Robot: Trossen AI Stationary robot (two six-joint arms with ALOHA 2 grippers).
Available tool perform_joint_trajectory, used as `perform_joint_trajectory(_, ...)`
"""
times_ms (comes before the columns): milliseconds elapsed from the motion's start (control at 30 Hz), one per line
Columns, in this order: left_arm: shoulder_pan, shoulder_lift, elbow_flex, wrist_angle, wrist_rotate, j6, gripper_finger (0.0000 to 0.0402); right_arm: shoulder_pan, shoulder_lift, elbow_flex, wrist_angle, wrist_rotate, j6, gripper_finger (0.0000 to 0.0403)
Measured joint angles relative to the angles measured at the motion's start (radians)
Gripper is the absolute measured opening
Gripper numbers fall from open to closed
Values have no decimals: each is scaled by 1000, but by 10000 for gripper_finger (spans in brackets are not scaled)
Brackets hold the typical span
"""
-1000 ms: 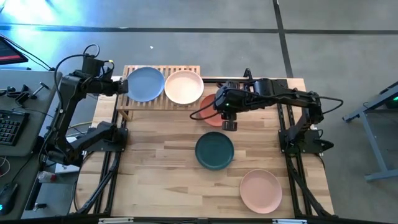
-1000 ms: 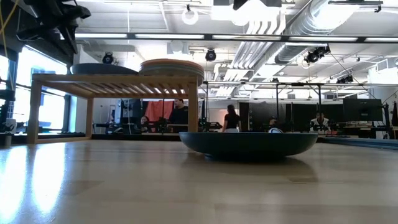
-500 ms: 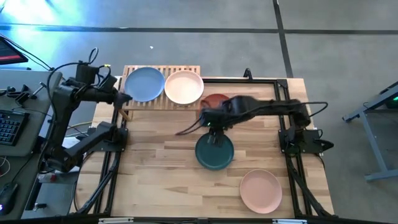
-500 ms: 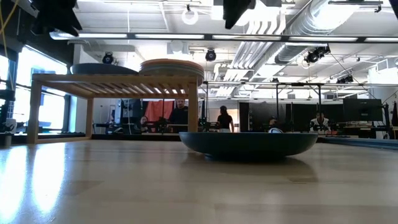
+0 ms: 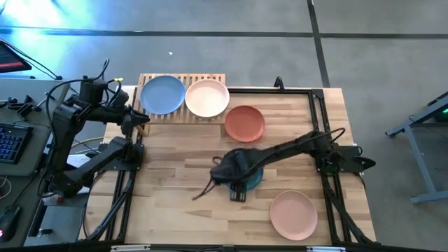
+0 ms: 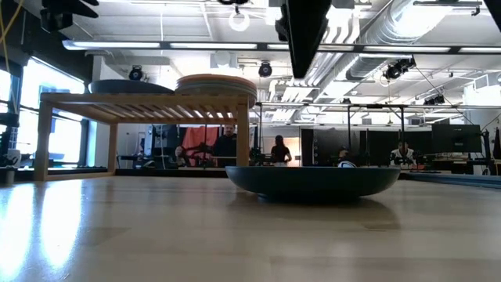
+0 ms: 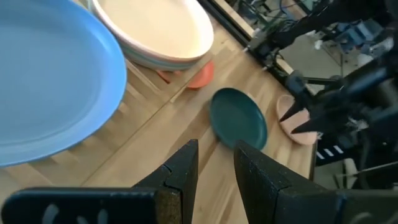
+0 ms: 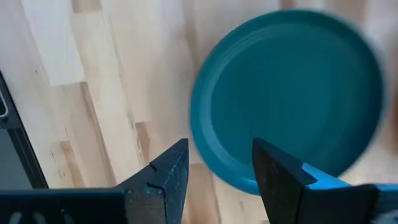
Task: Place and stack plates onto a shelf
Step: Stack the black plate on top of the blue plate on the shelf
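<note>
Three plates lie loose on the table: terracotta red plate near the shelf, dark teal plate mid-table, pink plate nearer the front edge. Shelf at the back already carries a light blue plate and a short stack topped by a beige plate; the low view shows several rims in that stack, colours below the top hard to tell.

Right arm reaches across over the teal plate. Right gripper hangs above its rim, fingers spread, nothing between them. The wrist view has the plate edge lined up roughly between the two fingers.

Left gripper waits off the shelf's left end, beside the blue plate, fingers apart with a narrow gap, empty.

Step in hand looks like the pick of the teal plate. To do it well:
- come down with one finger inside the rim and one outside, so the pinch lands on the rim wall, not the flat
- the rim is low and matte; seat deep before closing or it may slip
- lift level, clear the red plate on the way to the shelf
- set it on the blue plate or the beige stack, centred, then release.
</note>
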Motion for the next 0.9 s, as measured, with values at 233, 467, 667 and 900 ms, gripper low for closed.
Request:
perform_joint_trajectory(233, 0, 39, 0, 29, 30, -4, 90, 55, 71, 0, 22, -11, 36, 154)
perform_joint_trajectory(467, 0, 59, 0, 55, 30, -28, 90, 93, 72, 0, 50, 112, 52, 154)
perform_joint_trajectory(667, 0, 58, 0, 59, 30, -27, 90, 142, 75, 0, 54, 161, 56, 154)
perform_joint_trajectory(900, 0, 58, 0, 59, 30, -27, 90, 164, 114, 0, 66, 181, 79, 154)
